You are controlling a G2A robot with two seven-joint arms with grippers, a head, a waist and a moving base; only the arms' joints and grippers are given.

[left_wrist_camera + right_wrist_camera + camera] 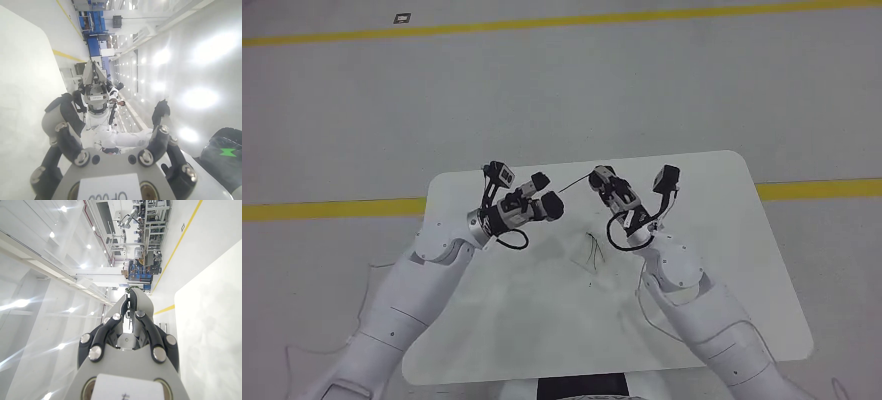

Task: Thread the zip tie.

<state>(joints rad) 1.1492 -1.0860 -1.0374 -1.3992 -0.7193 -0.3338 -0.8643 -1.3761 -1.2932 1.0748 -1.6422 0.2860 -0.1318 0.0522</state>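
right tool (595,178) at zip tie (575,184) end

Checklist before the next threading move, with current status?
1. Right gripper jaws shut: ok.
2. Zip tie in right gripper: ok, a thin strand sticks out of its tip in the top view.
3. Left gripper jaws open: ok.
4. Grippers facing each other above the table: ok.
5. Zip tie tip lined up with the left jaws: cannot tell, too thin.
6. Loose strands on the table away from both grippers: ok.
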